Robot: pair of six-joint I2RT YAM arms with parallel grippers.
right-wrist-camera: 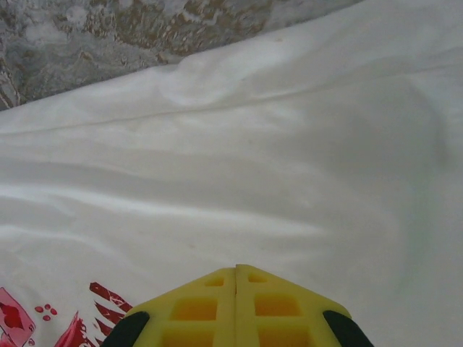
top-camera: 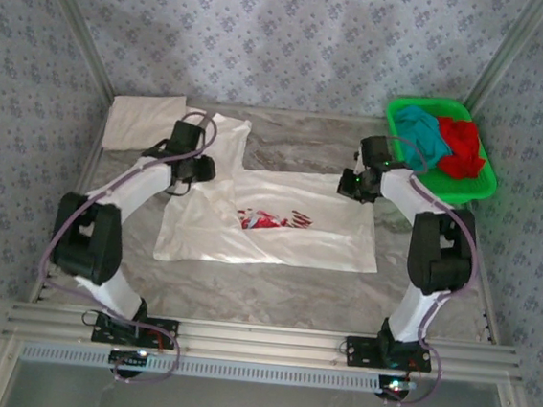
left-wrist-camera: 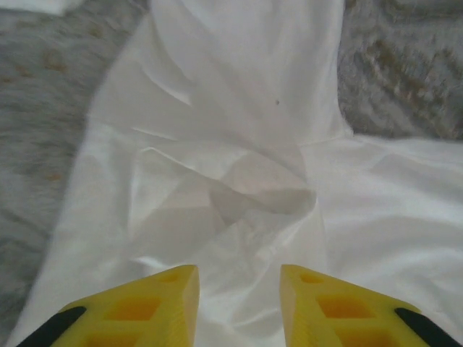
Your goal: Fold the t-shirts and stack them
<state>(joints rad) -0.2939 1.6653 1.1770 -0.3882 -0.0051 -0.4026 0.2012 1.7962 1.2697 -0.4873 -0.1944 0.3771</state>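
You see a white t-shirt (top-camera: 316, 237) with a red splash print on the grey marbled counter (top-camera: 305, 154), and a plain white t-shirt (top-camera: 143, 119). Your green basket (top-camera: 480, 190) carries a teal t-shirt (top-camera: 421, 131) and a red t-shirt (top-camera: 462, 147). Your left pincer (left-wrist-camera: 239, 282) and right pincer (right-wrist-camera: 236, 272) are yellow with black patches.

Spread t-shirt (top-camera: 297, 235) lies on the table (top-camera: 282, 291); folded t-shirt (top-camera: 143, 119) behind-left; basket (top-camera: 462, 195) behind-right.

We saw the white t-shirt with red print (top-camera: 269, 224) lying spread out in the middle of the table (top-camera: 273, 290), with some wrinkles near its left sleeve. A second white t-shirt (top-camera: 143, 120) lay folded at the far left corner. The teal t-shirt (top-camera: 423, 131) and the red t-shirt (top-camera: 462, 147) were crumpled side by side in the green basket (top-camera: 465, 194).
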